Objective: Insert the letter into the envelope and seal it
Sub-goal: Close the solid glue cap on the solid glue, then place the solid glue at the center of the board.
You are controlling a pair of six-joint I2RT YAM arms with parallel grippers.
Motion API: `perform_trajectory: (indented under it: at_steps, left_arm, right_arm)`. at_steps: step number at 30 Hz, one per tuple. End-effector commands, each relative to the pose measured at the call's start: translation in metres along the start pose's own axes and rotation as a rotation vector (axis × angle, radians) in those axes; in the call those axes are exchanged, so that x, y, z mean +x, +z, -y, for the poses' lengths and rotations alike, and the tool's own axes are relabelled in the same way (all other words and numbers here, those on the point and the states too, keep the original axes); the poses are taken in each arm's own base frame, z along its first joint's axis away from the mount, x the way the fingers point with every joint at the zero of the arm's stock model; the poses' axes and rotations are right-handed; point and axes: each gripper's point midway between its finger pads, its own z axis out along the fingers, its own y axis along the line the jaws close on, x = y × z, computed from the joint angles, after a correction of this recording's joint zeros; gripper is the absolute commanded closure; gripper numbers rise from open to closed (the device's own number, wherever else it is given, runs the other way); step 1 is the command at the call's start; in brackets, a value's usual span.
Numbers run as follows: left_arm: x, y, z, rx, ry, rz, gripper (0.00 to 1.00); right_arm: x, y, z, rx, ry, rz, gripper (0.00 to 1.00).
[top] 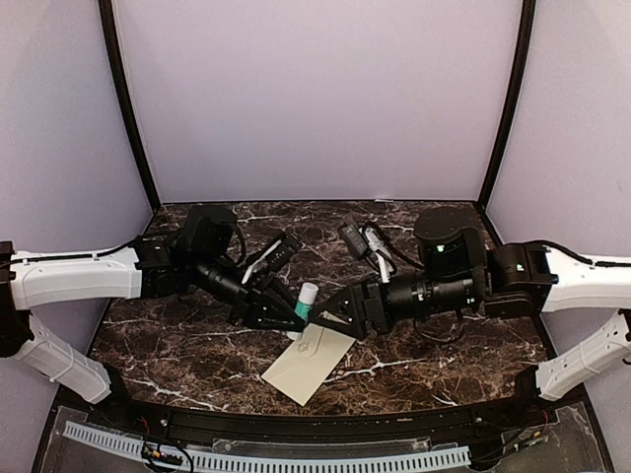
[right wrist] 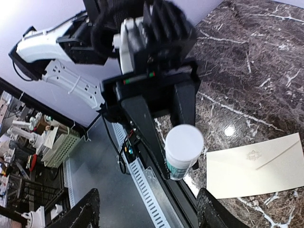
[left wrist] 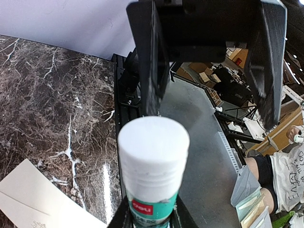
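Left arm [top: 74, 276], right arm [top: 592, 281]: white moulded link shells, black joint housings, black cylindrical forearms. Black and white cables [top: 375, 251] loop at both wrists, centre of the overhead frame. Small green lights [top: 471, 299] dot the right arm's joints. Right fingers [left wrist: 152, 71]: flat black plastic blades, lightly scuffed.

Your top camera: high behind the near edge, looking down on the dark marble desk [top: 197, 365]. Your wrist cameras: close, facing each other across the white-capped glue stick [left wrist: 153, 156]; all share it and the cream-beige paper envelope [right wrist: 256, 166].
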Motion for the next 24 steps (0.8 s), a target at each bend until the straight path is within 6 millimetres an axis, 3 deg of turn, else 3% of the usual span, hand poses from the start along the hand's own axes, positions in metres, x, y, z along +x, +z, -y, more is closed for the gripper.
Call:
perform_trajectory:
  at_steps: [1, 5, 12, 24]
  left_arm:
    - [-0.02, -0.004, 0.01, -0.01, 0.094, 0.044, 1.0]
    - [-0.02, -0.004, 0.009, -0.016, 0.092, 0.043, 1.0]
    - [-0.016, -0.004, 0.008, -0.024, 0.071, 0.028, 1.0]
    - [-0.015, -0.003, 0.006, -0.032, 0.066, 0.024, 1.0]
  right_arm:
    - [-0.042, -0.025, 0.008, 0.116, 0.022, 0.164, 0.33]
    - [-0.054, -0.02, 0.006, 0.141, 0.011, 0.181, 0.33]
    - [-0.05, 0.005, 0.013, 0.185, 0.002, 0.115, 0.4]
    - [-0.041, 0.026, 0.016, 0.175, 0.009, 0.065, 0.68]
